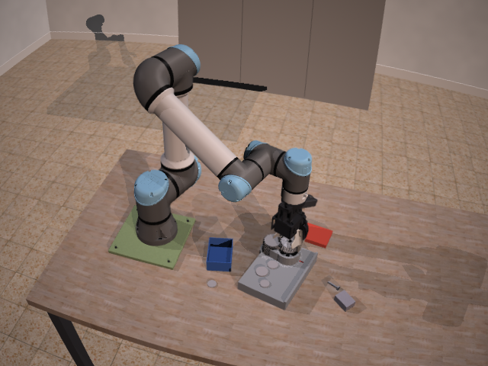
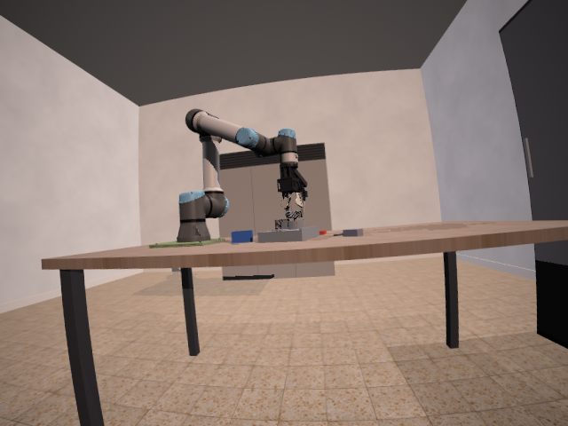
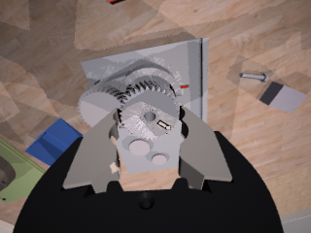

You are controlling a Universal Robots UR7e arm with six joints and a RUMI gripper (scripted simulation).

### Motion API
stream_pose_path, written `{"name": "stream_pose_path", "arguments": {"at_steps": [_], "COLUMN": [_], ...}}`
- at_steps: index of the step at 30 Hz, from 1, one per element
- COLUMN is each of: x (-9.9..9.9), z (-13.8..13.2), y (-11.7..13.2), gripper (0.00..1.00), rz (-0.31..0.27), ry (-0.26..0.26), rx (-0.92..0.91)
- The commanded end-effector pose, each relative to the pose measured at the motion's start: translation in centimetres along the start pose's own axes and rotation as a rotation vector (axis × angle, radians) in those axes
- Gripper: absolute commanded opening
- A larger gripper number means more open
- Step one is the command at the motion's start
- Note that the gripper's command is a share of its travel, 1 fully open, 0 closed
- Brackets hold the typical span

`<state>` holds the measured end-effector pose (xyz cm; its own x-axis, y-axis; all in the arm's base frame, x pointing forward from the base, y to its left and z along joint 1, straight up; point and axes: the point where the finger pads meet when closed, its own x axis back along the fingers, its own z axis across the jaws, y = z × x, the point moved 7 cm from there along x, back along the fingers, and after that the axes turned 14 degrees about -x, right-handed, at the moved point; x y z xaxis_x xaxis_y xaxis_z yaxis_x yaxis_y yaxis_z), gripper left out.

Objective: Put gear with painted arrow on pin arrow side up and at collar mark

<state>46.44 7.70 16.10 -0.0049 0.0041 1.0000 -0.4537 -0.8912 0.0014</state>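
My gripper (image 3: 150, 108) is shut on the loose grey gear (image 3: 148, 117), whose cream arrow (image 3: 162, 124) faces up and points to the right in the wrist view. I hold the gear just above the grey fixture block (image 1: 277, 274), over its far end, where two fixed gears (image 3: 109, 94) and the collar sit. The red mark (image 3: 184, 86) on the collar shows up and to the right of the arrow. The pin is hidden under the gear. In the top view the gripper (image 1: 289, 236) hangs over the gears (image 1: 275, 248); in the exterior view the held gear (image 2: 291, 213) is clearly above the block (image 2: 287, 234).
A blue bin (image 1: 219, 254) stands left of the block, and a red flat block (image 1: 318, 234) lies behind it. A small bolt (image 1: 333, 285) and a grey block (image 1: 344, 300) lie to the right. A grey disc (image 1: 212, 283) lies on the table. The arm's base stands on a green plate (image 1: 152, 241).
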Motion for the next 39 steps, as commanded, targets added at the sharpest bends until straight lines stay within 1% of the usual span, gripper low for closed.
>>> {"name": "stream_pose_path", "arguments": {"at_steps": [1,27,28,39], "x": [0.06,0.06,0.06,0.06], "z": [0.04,0.04,0.04,0.04], "y": [-0.01,-0.01,-0.01,-0.01], "gripper": [0.00,0.00,1.00,1.00], "rz": [0.001,0.001,0.001,0.001], "ry": [0.002,0.002,0.002,0.002], "rx": [0.000,0.000,0.000,0.000]}}
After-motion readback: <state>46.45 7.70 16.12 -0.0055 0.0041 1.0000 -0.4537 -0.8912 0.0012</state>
